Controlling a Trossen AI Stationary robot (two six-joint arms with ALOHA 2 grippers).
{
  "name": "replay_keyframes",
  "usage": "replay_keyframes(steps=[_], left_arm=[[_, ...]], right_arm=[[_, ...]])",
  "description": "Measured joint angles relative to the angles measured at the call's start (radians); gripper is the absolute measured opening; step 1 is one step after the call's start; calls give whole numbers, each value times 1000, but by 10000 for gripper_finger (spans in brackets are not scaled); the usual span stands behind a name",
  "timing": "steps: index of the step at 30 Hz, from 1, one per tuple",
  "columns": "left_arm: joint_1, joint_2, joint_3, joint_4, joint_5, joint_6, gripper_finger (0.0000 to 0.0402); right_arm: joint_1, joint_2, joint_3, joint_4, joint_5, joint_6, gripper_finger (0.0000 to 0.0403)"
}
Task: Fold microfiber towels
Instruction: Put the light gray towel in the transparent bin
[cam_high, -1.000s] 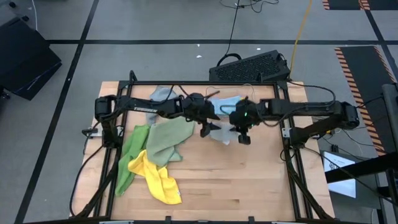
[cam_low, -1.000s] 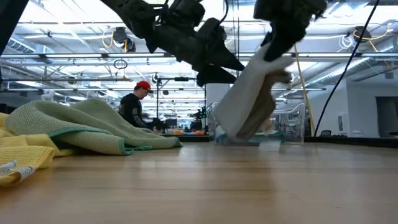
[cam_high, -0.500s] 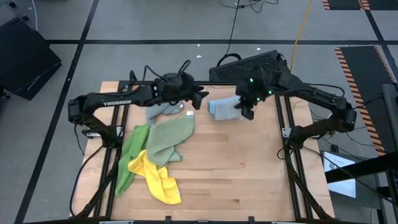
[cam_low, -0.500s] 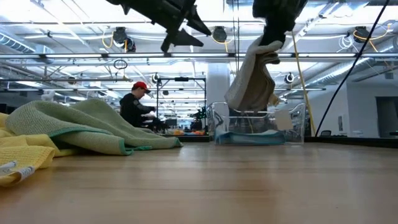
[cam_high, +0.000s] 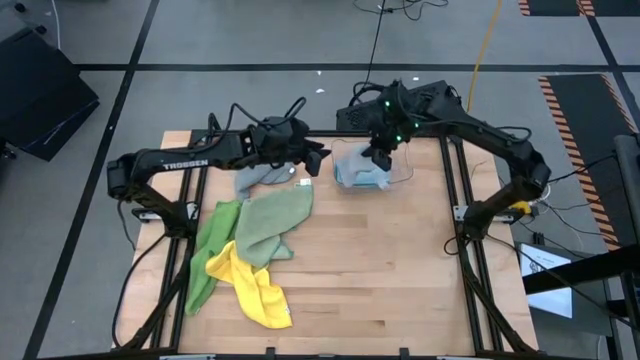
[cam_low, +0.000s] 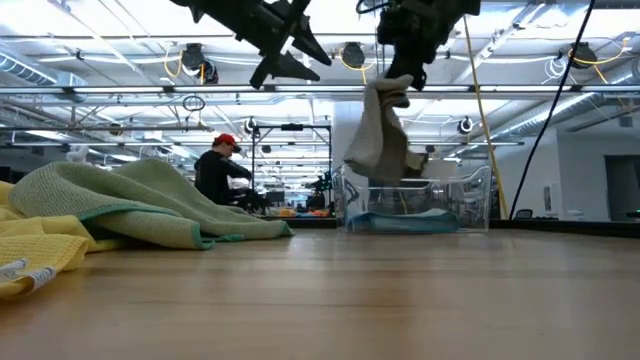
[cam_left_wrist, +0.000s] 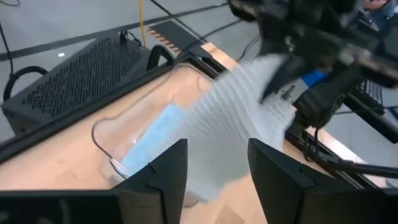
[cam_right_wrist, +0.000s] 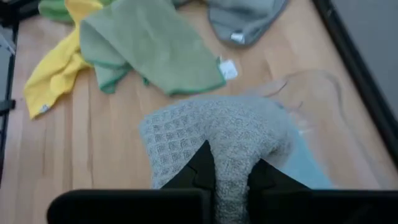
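Note:
My right gripper (cam_low: 402, 72) is shut on a folded grey microfiber towel (cam_low: 380, 135) that hangs over the clear plastic bin (cam_low: 470, 195) at the table's far middle. A light blue towel (cam_left_wrist: 149, 140) lies in the bin. My left gripper (cam_left_wrist: 214, 177) hangs open and empty in the air left of the bin, above a second grey towel (cam_high: 256, 180) that lies flat. Sage green (cam_high: 272, 222), bright green (cam_high: 203, 258) and yellow (cam_high: 256, 288) towels lie heaped at the table's left. My right gripper pinches the grey towel's bunched upper end (cam_right_wrist: 225, 163) between its two fingers, several layers thick. The fingers slant down from the far right. The towel hangs limp below them, clear of the table, with its lower end (cam_low: 368, 172) about level with the bin's rim.
A black keyboard-like box (cam_high: 405, 105) lies just beyond the table's far edge, behind the bin. The near right half of the wooden table (cam_high: 400, 290) holds nothing. A person in a red cap (cam_low: 218, 165) stands in the room beyond.
My right gripper has carried the grey towel up off the table's middle and toward the far edge, over the bin, where it now hangs. My left gripper has risen and drawn back toward the far left, away from that towel, then kept still.

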Motion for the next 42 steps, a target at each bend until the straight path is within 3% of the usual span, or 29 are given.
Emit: replay_keyframes(steps=[15, 18, 22, 27, 31, 35, 42], left_arm=[[40, -6, 0, 27, -59, 107, 169], [86, -6, 0, 117, 51, 125, 183], [162, 14, 0, 283, 195, 103, 234], [262, 128, 1, 531, 514, 7, 285], [298, 281, 80, 663, 730, -125, 273], [291, 436, 248, 693, 824, -95, 253], [295, 637, 471, 682, 980, -218, 248]], right_arm=[[-22, 16, -19, 118, -130, 75, 17], [-20, 1, -21, 116, -133, 43, 17], [-36, -22, -20, 101, -157, -44, 17], [-59, -41, -20, 97, -240, -154, 17], [-64, -67, -21, 99, -295, -236, 17], [-69, -72, -20, 87, -311, -263, 18], [-116, -72, -20, 48, -306, -333, 18]])
